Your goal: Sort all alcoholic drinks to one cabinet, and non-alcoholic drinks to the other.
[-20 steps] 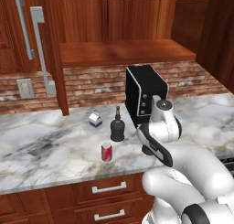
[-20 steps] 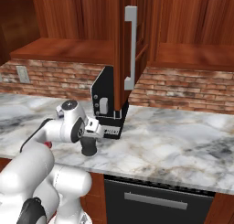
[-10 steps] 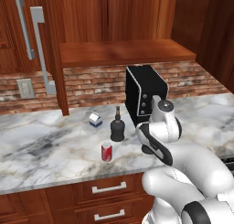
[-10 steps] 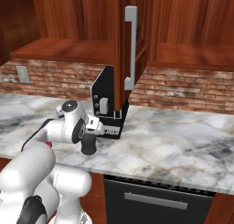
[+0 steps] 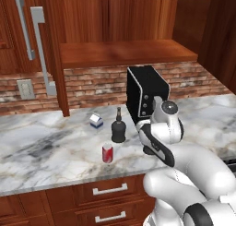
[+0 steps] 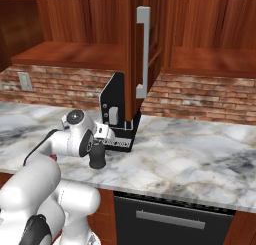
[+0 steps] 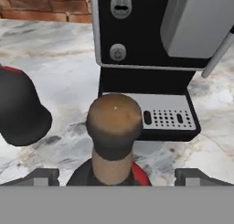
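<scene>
A dark bottle with a brown cork top (image 7: 114, 115) stands right in front of the black coffee machine (image 7: 146, 35). My gripper (image 7: 116, 176) is open, one fingertip on either side of the bottle's neck, clear of it. From the right, the same bottle (image 6: 97, 158) sits under the gripper (image 6: 100, 146). The other dark bottle (image 5: 118, 128) stands to the left on the counter, and its rounded body (image 7: 18, 113) is close by in the hand view. The milk carton (image 5: 96, 121) sits behind that bottle and the red can (image 5: 107, 153) in front of it. The wall cabinets (image 5: 124, 52) hang above.
An open cabinet door (image 6: 142, 49) with a grey bar handle hangs edge-on above the coffee machine (image 5: 147, 95). Another open door (image 5: 50, 50) hangs to the left. Drawers (image 5: 109, 189) run under the marble counter (image 5: 46, 146). A wall socket (image 5: 26, 89) is on the brick.
</scene>
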Motion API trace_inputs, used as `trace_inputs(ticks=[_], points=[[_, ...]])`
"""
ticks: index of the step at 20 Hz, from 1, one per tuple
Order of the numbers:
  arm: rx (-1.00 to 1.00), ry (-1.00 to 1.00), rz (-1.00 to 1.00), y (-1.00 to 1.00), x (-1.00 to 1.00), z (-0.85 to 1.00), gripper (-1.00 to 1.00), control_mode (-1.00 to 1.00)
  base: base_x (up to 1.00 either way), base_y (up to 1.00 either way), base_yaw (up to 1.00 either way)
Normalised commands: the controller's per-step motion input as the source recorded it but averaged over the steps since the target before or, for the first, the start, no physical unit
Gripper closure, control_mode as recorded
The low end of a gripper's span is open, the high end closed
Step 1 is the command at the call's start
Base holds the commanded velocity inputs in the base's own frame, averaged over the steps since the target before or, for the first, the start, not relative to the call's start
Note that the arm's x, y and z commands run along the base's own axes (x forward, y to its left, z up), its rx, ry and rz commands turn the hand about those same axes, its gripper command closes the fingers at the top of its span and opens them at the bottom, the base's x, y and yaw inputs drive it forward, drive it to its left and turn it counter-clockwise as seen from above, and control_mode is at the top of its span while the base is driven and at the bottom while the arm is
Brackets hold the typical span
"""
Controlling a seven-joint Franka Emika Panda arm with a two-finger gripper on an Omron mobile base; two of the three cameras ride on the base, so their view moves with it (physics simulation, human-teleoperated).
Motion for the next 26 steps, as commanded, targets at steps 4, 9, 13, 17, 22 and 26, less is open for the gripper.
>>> trace_inputs(ticks=[4,9,13,17,22,26], points=[[0.00,-0.07,0.02,0.05,0.02,-0.43,-1.00,-1.00,0.00,0.00,0.00],[0.00,0.00,0.00,0.14,0.04,-0.55,1.00,-1.00,0.00,0.00,0.00],[0.01,-0.01,0.00,0.05,-0.06,-0.21,1.00,-1.00,0.00,0.00,0.00],[0.06,-0.01,0.00,0.06,-0.37,0.30,1.00,-1.00,0.00,0.00,0.00],[0.00,0.00,-0.01,0.04,-0.64,0.78,1.00,-1.00,0.00,0.00,0.00],[-0.14,-0.03,0.00,0.06,-0.62,0.91,1.00,-1.00,0.00,0.00,0.00]])
